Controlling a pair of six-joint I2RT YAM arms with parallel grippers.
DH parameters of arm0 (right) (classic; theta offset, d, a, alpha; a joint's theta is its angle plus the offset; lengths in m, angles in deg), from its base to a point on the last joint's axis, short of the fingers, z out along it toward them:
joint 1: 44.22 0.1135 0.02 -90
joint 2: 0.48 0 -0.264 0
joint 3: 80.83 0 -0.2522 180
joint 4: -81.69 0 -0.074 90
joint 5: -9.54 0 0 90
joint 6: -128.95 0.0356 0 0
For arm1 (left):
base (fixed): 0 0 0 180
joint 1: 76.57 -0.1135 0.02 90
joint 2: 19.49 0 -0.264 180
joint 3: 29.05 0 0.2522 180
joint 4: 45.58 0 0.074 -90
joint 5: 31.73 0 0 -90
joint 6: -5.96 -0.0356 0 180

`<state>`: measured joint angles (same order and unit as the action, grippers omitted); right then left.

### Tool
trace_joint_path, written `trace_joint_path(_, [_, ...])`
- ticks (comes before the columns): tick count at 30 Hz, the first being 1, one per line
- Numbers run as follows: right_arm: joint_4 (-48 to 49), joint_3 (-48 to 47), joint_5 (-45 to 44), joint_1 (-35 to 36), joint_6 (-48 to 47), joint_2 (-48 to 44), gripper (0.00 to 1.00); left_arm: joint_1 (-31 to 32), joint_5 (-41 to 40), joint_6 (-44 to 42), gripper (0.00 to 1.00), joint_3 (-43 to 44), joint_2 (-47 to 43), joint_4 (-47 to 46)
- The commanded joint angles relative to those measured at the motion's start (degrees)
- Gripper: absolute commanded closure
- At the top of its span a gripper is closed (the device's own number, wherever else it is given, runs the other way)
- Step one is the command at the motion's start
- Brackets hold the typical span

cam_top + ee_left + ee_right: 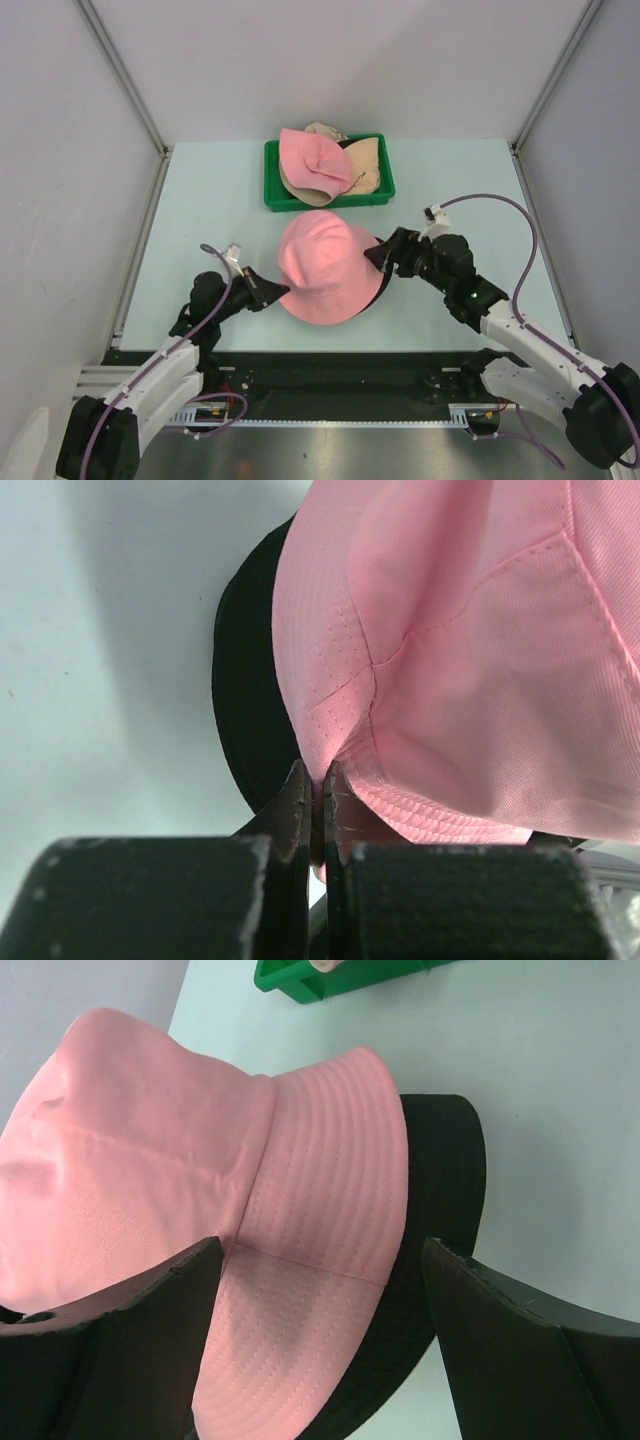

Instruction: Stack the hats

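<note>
**Now: left pinch on the pink brim, right jaws wide**

Here the pink hat (325, 268) sits crown up near the middle of the table (200, 220), between the two arms. It lies over a black hat (372, 300), whose dark brim shows from under it on the right and near side.

The left gripper (272, 290) meets the pink hat at its left edge. In the left wrist view its fingers (295, 810) are pressed together on a fold of the pink brim (340, 750), with the cloth nipped between the tips and puckered just above them. The black hat (245, 710) lies beneath and to the left, against the table.

The right gripper (385, 255) is at the hat's right edge with its jaws spread wide. In the right wrist view the pink brim (330, 1210) runs into the gap between the two fingers (150, 1340), and the black brim (445, 1180) curves out below it. Whether either finger touches the cloth I cannot tell.

At the back of the table stands a green tray (275, 195). In it lie a second pink hat (315, 165), crumpled, and beige hats (368, 165) under and beside it.
</note>
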<state>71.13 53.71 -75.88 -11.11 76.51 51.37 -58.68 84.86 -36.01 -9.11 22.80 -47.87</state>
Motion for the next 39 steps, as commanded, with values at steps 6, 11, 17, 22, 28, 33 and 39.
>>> trace_joint_path(6, [7.2,1.5,1.7,0.7,1.7,2.4,0.14,0.2,0.0,-4.9,1.0,1.8,0.3,3.7])
trace_joint_path(11, [8.4,2.8,2.8,0.7,3.0,4.0,0.14,0.2,-0.1,-4.9,1.0,1.9,-0.6,4.2])
trace_joint_path(17, [14.5,5.5,6.4,0.8,6.7,4.3,0.26,0.2,-0.5,-5.0,1.0,2.1,-1.2,4.6])
trace_joint_path(22, [14.4,6.0,6.8,0.9,7.7,3.3,0.5,0.2,-0.8,-5.4,1.0,2.3,-1.1,5.1])
trace_joint_path(28, [8.0,6.7,1.7,1.0,7.7,3.3,1.0,0.2,-1.3,-5.8,1.0,2.6,-0.5,4.9])
trace_joint_path(33, [8.5,9.1,1.6,1.3,8.4,3.5,1.0,0.2,-1.2,-6.1,1.0,3.1,0.3,5.1])
trace_joint_path(39, [1.2,9.2,-6.5,3.5,8.0,4.5,1.0,0.2,-3.4,-7.0,1.0,3.6,0.8,7.1])
